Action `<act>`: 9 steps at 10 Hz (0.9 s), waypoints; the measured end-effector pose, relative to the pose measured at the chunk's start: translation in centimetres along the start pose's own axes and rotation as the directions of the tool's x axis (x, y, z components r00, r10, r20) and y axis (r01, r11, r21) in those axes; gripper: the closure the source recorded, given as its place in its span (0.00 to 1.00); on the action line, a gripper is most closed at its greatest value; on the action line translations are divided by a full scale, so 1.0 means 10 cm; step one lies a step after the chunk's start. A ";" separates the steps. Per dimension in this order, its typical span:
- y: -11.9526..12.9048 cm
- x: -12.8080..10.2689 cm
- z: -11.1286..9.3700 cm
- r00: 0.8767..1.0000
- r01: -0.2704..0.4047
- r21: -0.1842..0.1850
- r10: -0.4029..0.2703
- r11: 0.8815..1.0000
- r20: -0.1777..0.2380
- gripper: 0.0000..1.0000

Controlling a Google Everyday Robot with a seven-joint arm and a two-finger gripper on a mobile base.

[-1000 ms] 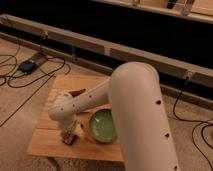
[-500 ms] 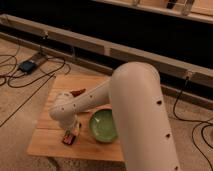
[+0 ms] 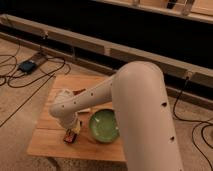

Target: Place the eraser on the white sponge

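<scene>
At the worktop's front edge, the tool meets the eraser; I cannot tell its grip. Placing on the white sponge is not yet done.

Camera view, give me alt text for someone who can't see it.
A white robot arm reaches down over a small wooden table, its gripper low over the tabletop, right at the black and red-orange eraser and beside a green bowl. Cables trail across the floor at picture left.

The wooden surface carries a green bowl, the eraser and a reddish-brown lump; the gripper sits just above the eraser.
</scene>
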 end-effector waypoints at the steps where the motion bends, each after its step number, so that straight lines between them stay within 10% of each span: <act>1: -0.04 0.03 -0.12 1.000 0.009 0.011 -0.009 1.000 0.000 1.00; 9: -0.24 0.91 -0.50 0.999 -0.035 0.039 0.035 0.999 -0.011 1.00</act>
